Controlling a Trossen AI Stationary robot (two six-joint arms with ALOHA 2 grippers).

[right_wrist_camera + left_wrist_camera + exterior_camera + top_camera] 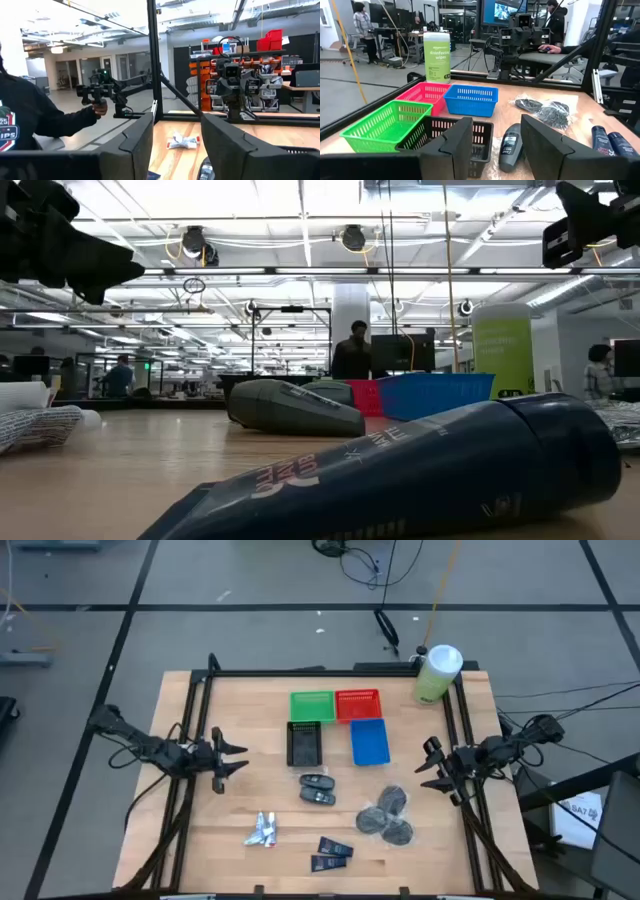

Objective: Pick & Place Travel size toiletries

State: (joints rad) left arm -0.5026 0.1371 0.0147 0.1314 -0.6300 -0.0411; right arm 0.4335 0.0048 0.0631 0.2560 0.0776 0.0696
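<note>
The toiletries lie on the wooden table, and no gripper touches them. Two black oval pieces sit in the middle, and grey round discs in clear wrap lie to their right. Silver-white mini tubes and dark navy packets lie near the near edge. My left gripper hovers open at the table's left side, pointing right; its wrist view looks over an oval piece. My right gripper hovers open at the right side, pointing left toward the tubes.
Four small bins stand together behind the oval pieces: green, red, black and blue. A pale-green wipes bottle stands at the far right corner. A black frame rims the table. A person's dark sleeve shows beyond the table.
</note>
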